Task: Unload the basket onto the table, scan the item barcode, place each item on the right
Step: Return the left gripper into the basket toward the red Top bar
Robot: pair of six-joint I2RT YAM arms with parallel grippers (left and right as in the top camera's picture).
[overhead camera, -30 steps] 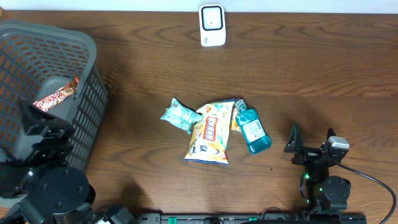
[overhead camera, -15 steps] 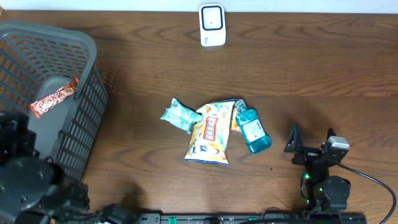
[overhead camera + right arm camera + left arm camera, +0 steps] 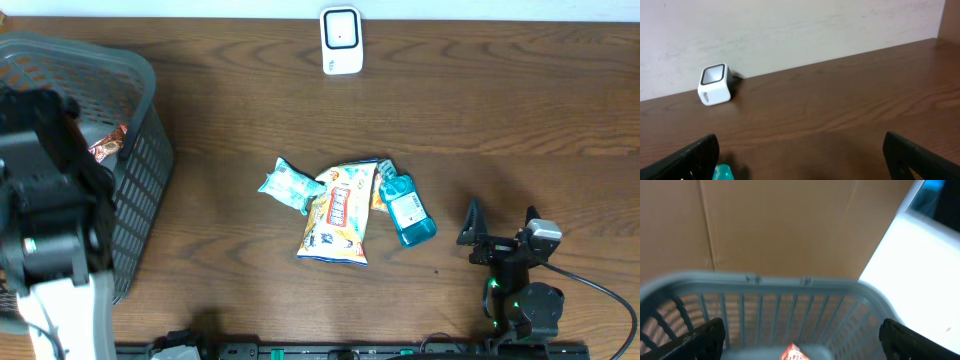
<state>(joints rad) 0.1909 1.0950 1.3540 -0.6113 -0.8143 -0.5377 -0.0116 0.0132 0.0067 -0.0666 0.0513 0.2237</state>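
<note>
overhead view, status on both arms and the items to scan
Left end effector open over grey plastic basket. Right end effector open, empty. Teal plastic bottle and yellow snack bag mid-table, ungrasped; white boxy scanner beyond, nothing between.

Overhead top-down; wrists forward, left high, right low; scanner (image 3: 341,41) shared with right.

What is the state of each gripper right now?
The left gripper is open, holding nothing.
The right gripper is open, holding nothing.
</note>
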